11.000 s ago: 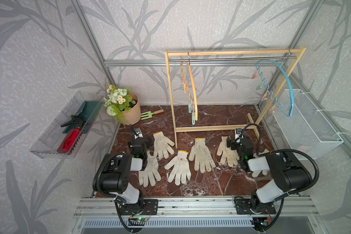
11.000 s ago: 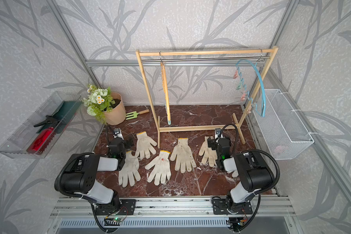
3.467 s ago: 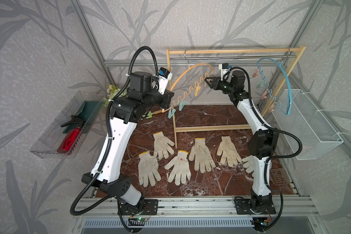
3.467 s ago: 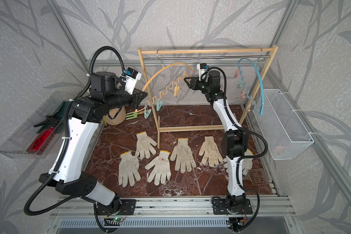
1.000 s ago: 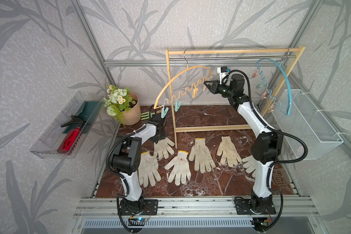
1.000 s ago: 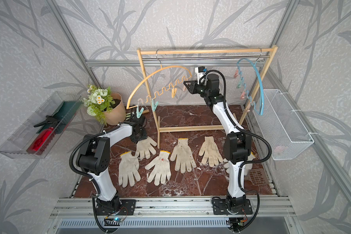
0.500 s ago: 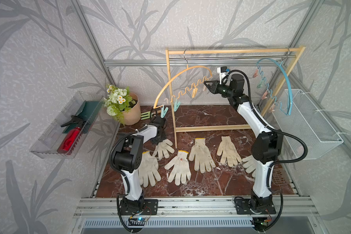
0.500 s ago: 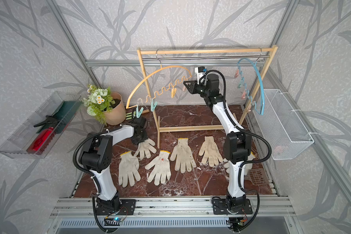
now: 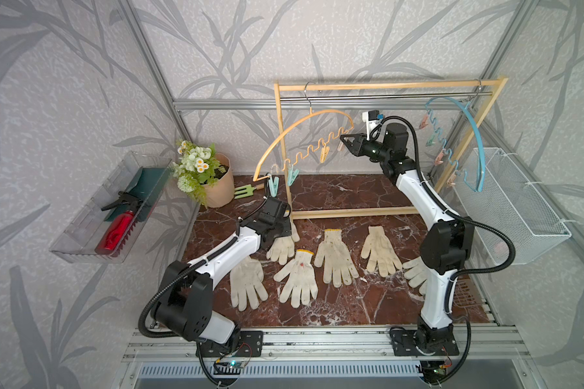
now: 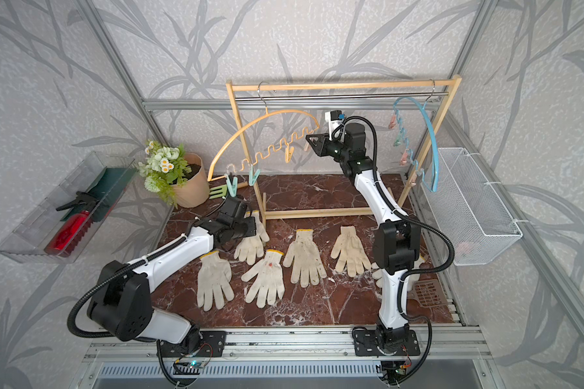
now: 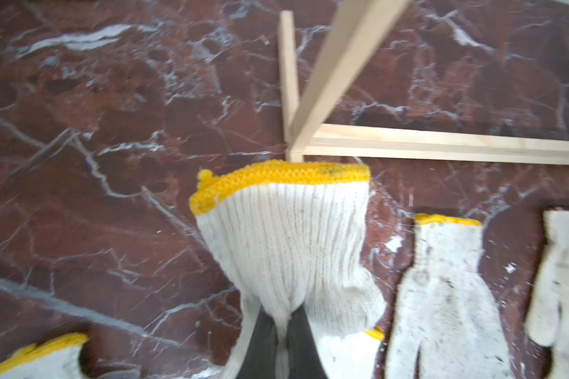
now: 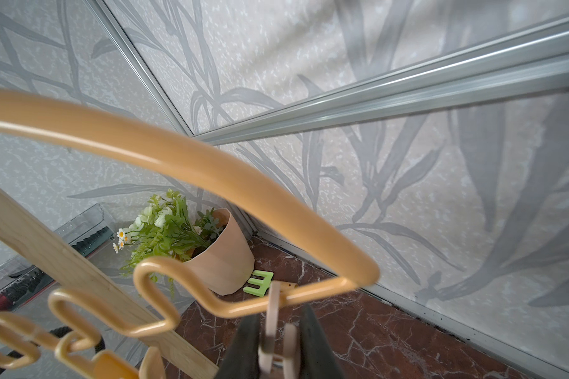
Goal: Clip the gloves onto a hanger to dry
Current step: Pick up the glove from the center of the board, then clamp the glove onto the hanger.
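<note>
– Left gripper [image 9: 287,229] first: what do both top views give you?
– I see it low above the marble table [image 9: 334,188], jaws pressed together on one glove [image 9: 281,247] just in front of the wooden rack [image 9: 351,213]. Five more gloves [image 9: 336,257] lie flat to its right and nearer the arm bases. The farthest of them is partly hidden behind the right arm.
– And the right gripper [image 9: 342,138]?
– It's raised well above the table, level with the orange hanger [image 9: 332,112] that hangs on the rack's rail. Its tip meets a pale peg [image 9: 340,147] at the end of the hanger nearest it. From up here I can't tell how tight that hold is. A blue hanger [image 9: 481,151] hangs well off to its right.
– Left wrist camera?
– My left gripper [image 11: 280,338] is fully closed, with the knit of the glove [image 11: 289,236] bunched into a fold between the two dark fingers [image 11: 260,341]. The yellow cuff stands beyond the fingertips, toward the wooden rack [image 11: 408,144]. Two other gloves lie flat on the table beside it.
– Right wrist camera?
– Both fingers [image 12: 316,341] of the right gripper [image 12: 278,344] clamp the peg [image 12: 271,311] from either side. The peg hangs from the wavy lower wire of the orange hanger [image 12: 211,172], right above the fingertips. Beyond and below the gripper sit a flower pot [image 12: 224,262] and a small green fork [image 12: 260,280].
</note>
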Controlling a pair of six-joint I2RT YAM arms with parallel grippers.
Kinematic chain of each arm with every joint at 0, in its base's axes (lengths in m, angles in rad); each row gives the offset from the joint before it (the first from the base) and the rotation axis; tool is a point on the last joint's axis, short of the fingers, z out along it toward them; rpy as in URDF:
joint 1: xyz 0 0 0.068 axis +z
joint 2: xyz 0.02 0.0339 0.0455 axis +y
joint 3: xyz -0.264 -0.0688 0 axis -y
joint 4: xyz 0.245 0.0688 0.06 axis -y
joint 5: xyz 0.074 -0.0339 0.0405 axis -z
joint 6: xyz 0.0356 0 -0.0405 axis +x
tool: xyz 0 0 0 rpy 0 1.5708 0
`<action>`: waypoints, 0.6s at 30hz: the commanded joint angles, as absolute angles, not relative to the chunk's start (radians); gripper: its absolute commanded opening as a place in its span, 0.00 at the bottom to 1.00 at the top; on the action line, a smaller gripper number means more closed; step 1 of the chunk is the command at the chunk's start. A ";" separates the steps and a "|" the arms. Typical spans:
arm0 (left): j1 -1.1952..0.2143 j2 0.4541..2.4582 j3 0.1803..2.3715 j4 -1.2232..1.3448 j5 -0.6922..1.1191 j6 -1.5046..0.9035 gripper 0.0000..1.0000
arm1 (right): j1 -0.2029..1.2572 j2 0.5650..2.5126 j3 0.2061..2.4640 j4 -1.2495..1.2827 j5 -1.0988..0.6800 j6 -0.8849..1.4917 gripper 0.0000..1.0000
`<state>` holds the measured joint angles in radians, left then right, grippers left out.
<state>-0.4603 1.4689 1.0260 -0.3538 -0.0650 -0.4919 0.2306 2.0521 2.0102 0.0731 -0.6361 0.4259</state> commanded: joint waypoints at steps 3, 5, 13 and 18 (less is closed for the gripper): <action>-0.539 1.457 1.040 -0.226 -0.057 -0.442 0.00 | 0.232 1.985 1.997 0.099 -0.641 0.423 0.22; -0.566 1.462 1.046 -0.193 -0.062 -0.434 0.00 | 0.232 1.982 1.992 0.098 -0.643 0.423 0.21; -0.607 1.526 1.045 -0.059 -0.038 -0.445 0.00 | 0.232 1.979 1.985 0.098 -0.638 0.426 0.21; -0.629 1.539 1.016 0.007 -0.029 -0.428 0.00 | 0.230 1.986 1.991 0.097 -0.635 0.426 0.22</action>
<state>-0.6140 1.5394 1.0256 -0.0738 -0.0326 -0.4404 0.2283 2.0270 1.9873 0.0731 -0.6285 0.4263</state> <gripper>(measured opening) 0.055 0.215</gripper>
